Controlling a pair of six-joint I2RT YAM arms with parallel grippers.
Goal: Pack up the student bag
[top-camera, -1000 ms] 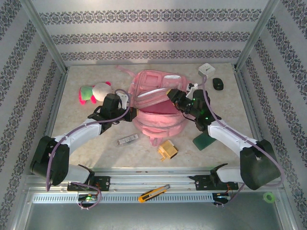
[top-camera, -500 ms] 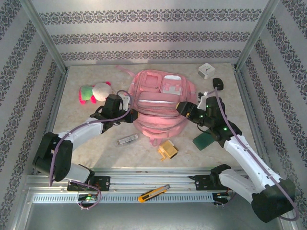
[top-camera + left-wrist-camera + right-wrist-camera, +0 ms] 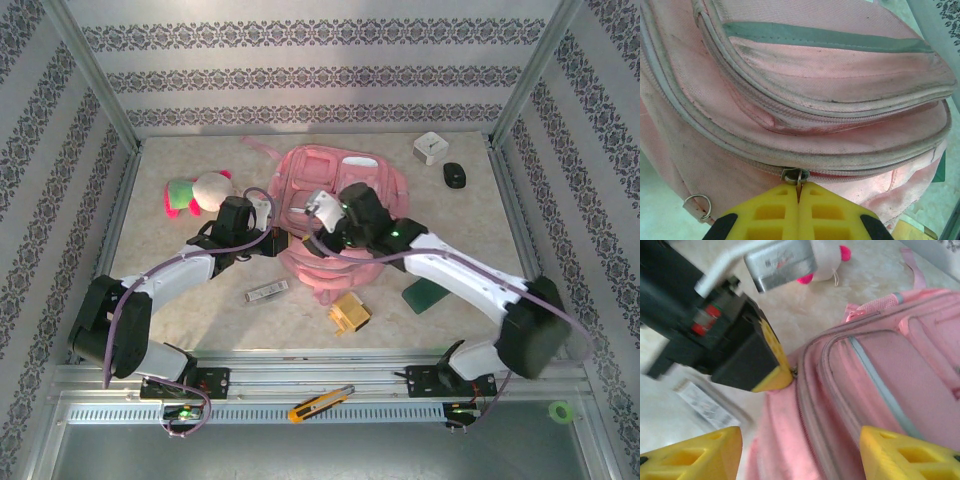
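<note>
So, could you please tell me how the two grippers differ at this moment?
The left gripper is shut, while the right gripper stands open. The left gripper pinches the zipper pull at the edge of the backpack; the right gripper holds nothing, above the backpack. Both have yellow fingers and sit close together at the same side of the backpack.

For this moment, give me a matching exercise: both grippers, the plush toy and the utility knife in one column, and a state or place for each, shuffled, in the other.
1. left gripper
2. right gripper
3. plush toy
4. utility knife

A. open, over the bag
B. on the metal rail at the near edge
C. shut on the zip pull
D. on the table, left of the bag

Pairs: 1-C, 2-A, 3-D, 4-B
</note>
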